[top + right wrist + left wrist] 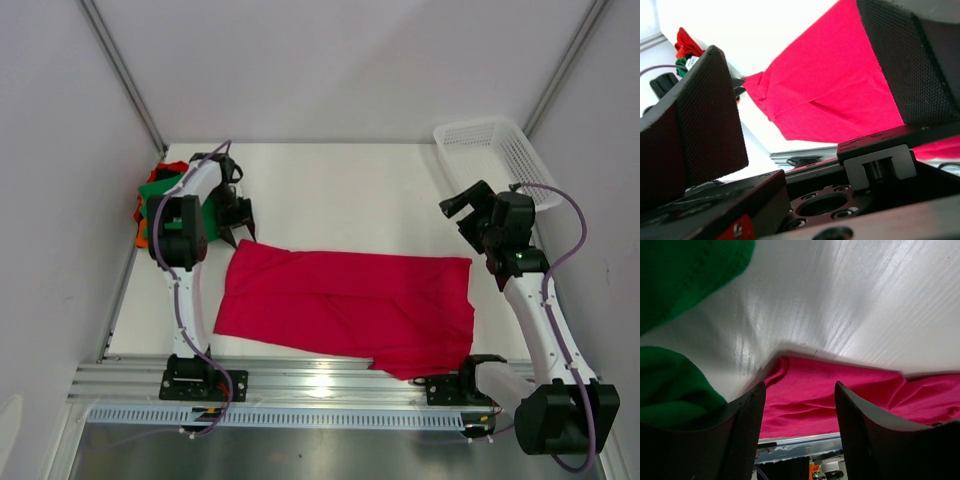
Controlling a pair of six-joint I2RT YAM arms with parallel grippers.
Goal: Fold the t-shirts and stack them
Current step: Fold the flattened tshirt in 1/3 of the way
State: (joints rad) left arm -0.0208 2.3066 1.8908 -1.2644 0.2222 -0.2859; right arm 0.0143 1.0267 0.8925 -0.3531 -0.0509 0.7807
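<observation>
A crimson-red t-shirt lies on the white table as a wide, partly folded band, its lower right corner reaching the front rail. My left gripper hovers just beyond the shirt's far left corner. In the left wrist view this gripper is open, with the crimson cloth showing between the fingers and nothing held. A bunched pile of green, orange and red t-shirts sits at the left edge; green cloth fills that view's left side. My right gripper stands open, raised off the shirt's right end.
A white mesh basket stands at the back right corner. Grey walls close in the table on both sides. An aluminium rail carrying both arm bases runs along the near edge. The coloured pile shows far off in the right wrist view.
</observation>
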